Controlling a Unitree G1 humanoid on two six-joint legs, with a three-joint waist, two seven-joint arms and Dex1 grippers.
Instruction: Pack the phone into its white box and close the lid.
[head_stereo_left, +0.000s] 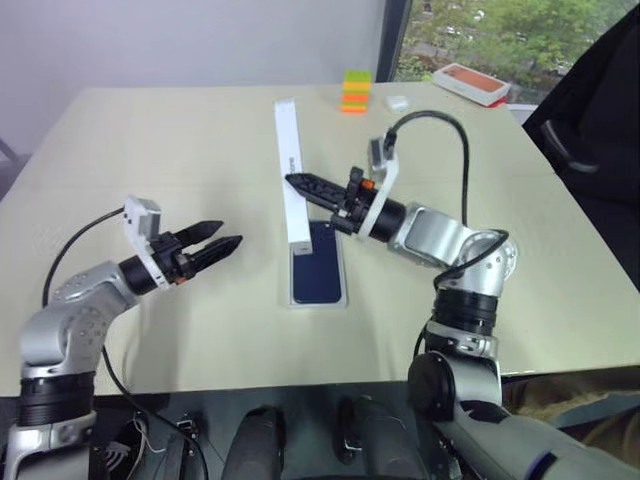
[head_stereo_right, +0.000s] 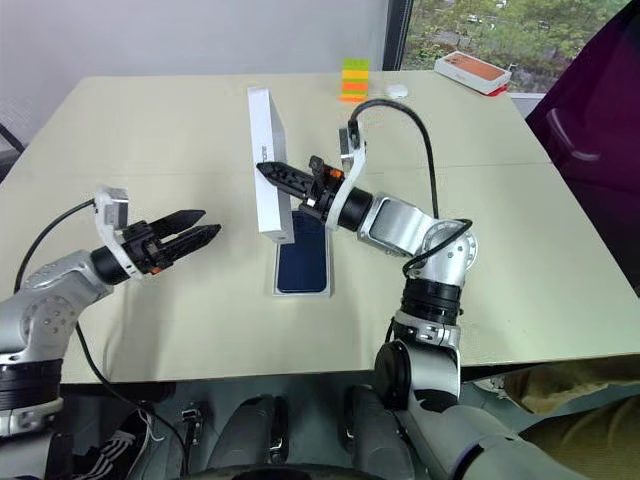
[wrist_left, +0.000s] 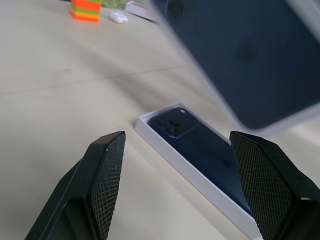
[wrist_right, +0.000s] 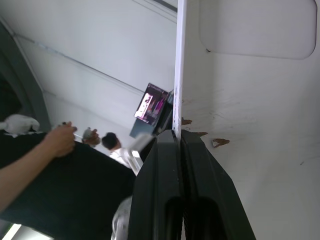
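The dark navy phone (head_stereo_left: 316, 265) lies camera side up inside the white box (head_stereo_left: 316, 303) at the middle of the table. Above the box's far end, the lid (head_stereo_left: 290, 160) stands on its long edge, tilted, its printed dark-blue face (wrist_left: 240, 55) turned to my left. My right gripper (head_stereo_left: 297, 182) is shut on the lid's thin side wall (wrist_right: 177, 75), its fingers (wrist_right: 165, 165) pinching the rim from the white inner side. My left gripper (head_stereo_left: 228, 236) hovers open and empty to the left of the box, pointing toward it.
A stack of orange, yellow and green blocks (head_stereo_left: 355, 91), a small white object (head_stereo_left: 397, 102) and an orange-topped box (head_stereo_left: 472, 83) sit at the table's far right. A dark chair (head_stereo_left: 590, 130) stands beyond the right edge. A person's arm (wrist_right: 50, 145) shows in the right wrist view.
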